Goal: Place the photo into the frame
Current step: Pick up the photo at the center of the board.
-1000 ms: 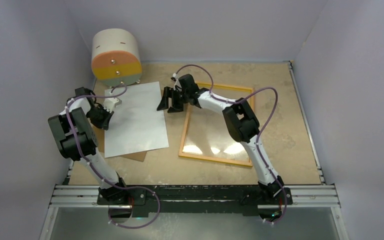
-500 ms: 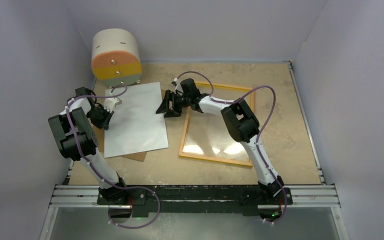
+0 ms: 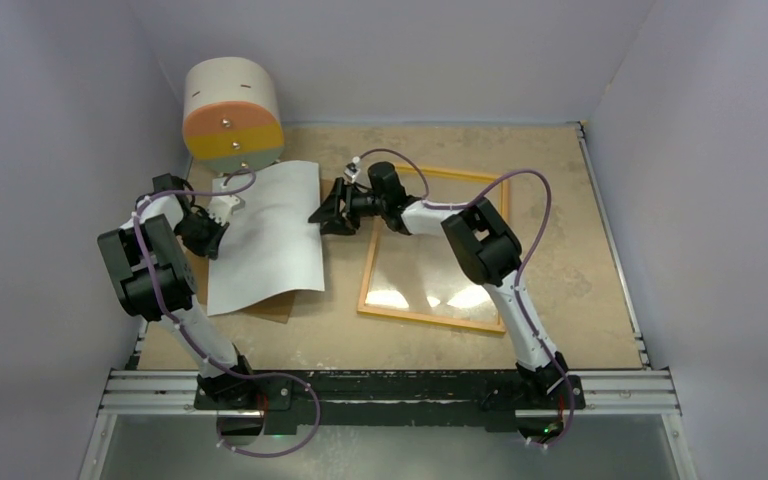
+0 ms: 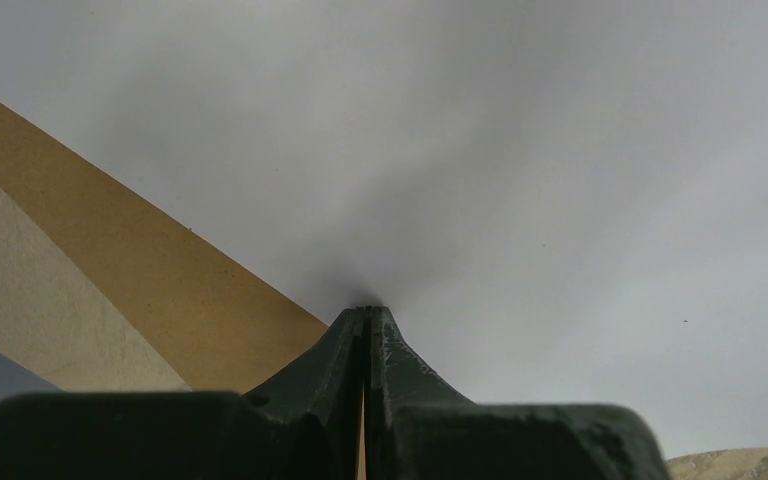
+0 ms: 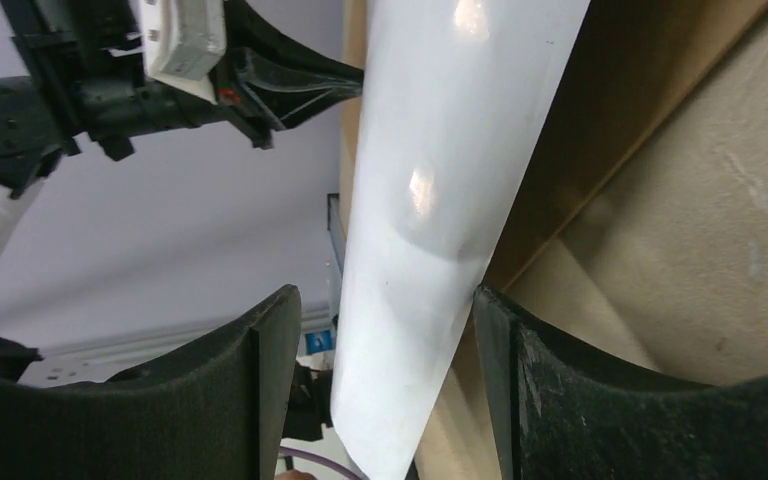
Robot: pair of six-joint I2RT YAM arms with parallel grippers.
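Left end effector (image 4: pixel 367 318) rests shut on the left edge of the photo (image 3: pixel 265 235), its two dark fingers pressed together with their tips on top of the sheet in the left wrist view. Across the sheet, the right end effector (image 3: pixel 325 215) stands with its jaws apart, straddling the photo's right edge; in the right wrist view the glossy white sheet runs up between the two black fingers (image 5: pixel 260 370), and I cannot tell whether either one touches it. The photo shows its plain white back upward on the left half of the counter (image 3: pixel 560 250), bowed rather than flat, its right side raised off the surface. Beneath it lies a brown backing board (image 3: pixel 270 308), peeking out along the sheet's near and left edges. The frame (image 3: pixel 430 319) lies flat on the counter just to the right of the photo, apart from it, its pane catching bright reflections; the right arm reaches over its far left corner. A round cream drum (image 3: pixel 232 115) with orange and yellow bands sits at the far left corner, near the photo's far edge.
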